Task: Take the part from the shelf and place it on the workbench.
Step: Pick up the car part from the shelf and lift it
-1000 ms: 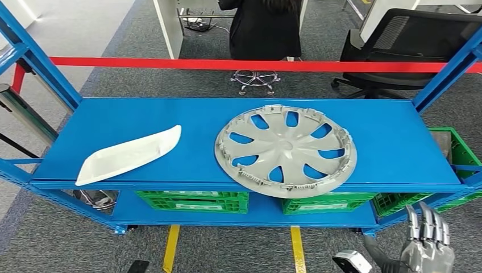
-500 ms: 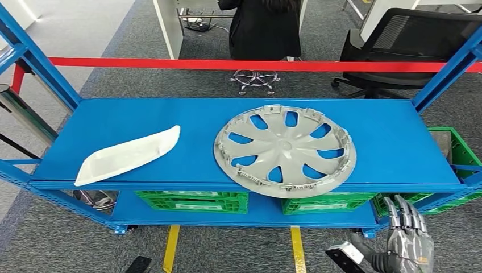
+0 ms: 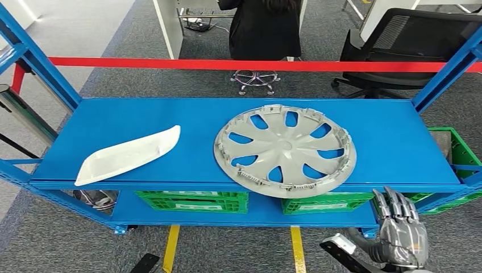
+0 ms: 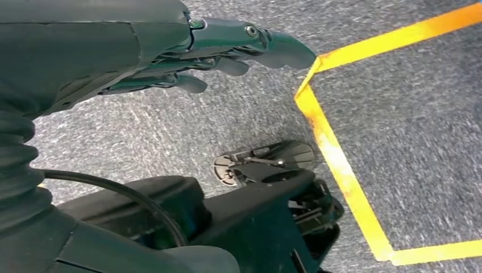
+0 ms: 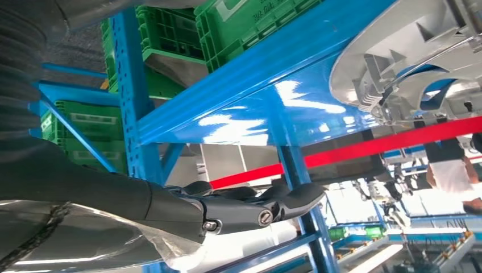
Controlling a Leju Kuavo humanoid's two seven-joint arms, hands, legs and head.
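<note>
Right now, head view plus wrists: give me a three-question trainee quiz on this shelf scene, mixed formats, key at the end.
1. True or false: the right hand is gripping the wheel cover.
2. Multiple choice: what lies on the shelf to the left of the wheel cover? A) a green crate B) a white curved panel C) a red box
3. Fill in: the green crates sit on the ____ level of the shelf.

Key: 1 false, it hangs below the front edge holding nothing; 2 B; 3 lower.

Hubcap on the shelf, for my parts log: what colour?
Light grey hubcap, clearest in the head view.
</note>
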